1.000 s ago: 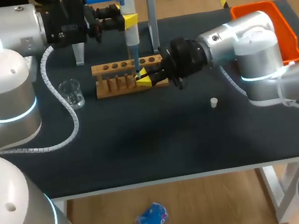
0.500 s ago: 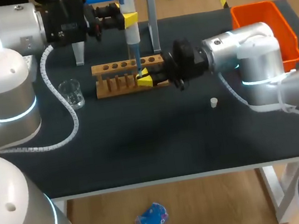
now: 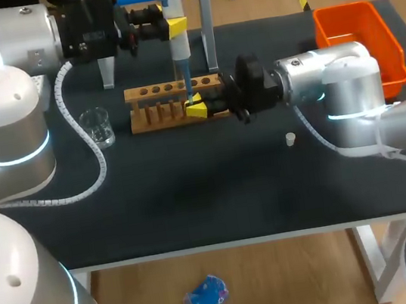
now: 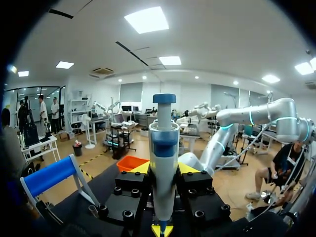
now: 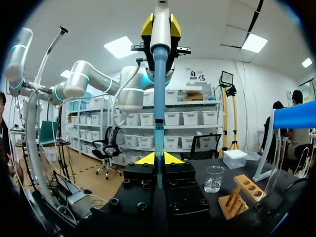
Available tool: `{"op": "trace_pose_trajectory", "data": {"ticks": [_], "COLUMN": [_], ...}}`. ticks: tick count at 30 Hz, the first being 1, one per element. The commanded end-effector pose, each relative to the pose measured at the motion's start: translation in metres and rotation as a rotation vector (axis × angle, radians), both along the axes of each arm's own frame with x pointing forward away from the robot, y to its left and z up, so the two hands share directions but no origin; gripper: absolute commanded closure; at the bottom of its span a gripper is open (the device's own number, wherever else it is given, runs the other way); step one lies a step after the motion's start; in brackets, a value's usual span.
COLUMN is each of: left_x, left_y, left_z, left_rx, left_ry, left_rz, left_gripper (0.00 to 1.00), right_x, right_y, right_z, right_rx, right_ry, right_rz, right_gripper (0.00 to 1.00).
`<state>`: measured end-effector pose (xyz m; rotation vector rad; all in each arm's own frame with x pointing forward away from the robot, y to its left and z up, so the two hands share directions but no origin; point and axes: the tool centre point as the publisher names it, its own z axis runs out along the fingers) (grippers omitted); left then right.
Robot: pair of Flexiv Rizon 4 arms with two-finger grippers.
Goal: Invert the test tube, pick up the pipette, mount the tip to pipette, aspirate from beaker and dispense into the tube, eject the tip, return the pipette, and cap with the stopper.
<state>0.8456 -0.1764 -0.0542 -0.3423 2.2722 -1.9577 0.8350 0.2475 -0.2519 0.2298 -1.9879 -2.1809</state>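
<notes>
Head view: a beaker (image 3: 97,126) stands near the table's left side, apart from the rack (image 3: 172,101). Above the rack, the left gripper (image 3: 175,28) clamps the pipette (image 3: 180,48) upright, its fingers pressed on the white barrel from both sides. The left wrist view shows the same grip, with the pipette (image 4: 164,163) between the black finger blocks. The pipette's blue shaft points down at the right gripper (image 3: 197,109), just in front of the rack. In the right wrist view, that gripper (image 5: 158,159) is narrow, its yellow tips closed on a thin clear pipette tip, and the pipette (image 5: 159,74) comes down into it from above; the pipette tip is too small to make out in the head view. Further right, a small white stopper (image 3: 290,139) lies alone on the table, well apart from the rack. An orange bin (image 3: 379,22) sits at the far right edge.
</notes>
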Motion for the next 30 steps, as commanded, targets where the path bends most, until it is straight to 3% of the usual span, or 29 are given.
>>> {"op": "trace_pose_trajectory", "data": {"ticks": [1,12,30], "left_x": [-0.001,-0.001,-0.001], "left_y": [0.002,0.002,0.002], "left_z": [-0.001,-0.001,-0.001], "left_rx": [0.003,0.003,0.003], "left_ry": [0.003,0.003,0.003], "left_rz": [-0.004,-0.004,-0.004], "left_gripper": [1.00,1.00,1.00], "right_x": [0.000,0.002,0.002], "right_y": [-0.001,-0.002,-0.004], "right_z": [0.007,0.020,0.020], "right_rx": [-0.010,0.002,-0.016], "right_ry": [-0.009,-0.036,-0.022], "right_rz": [-0.001,-0.002,0.032], "right_gripper": [1.00,1.00,1.00]}}
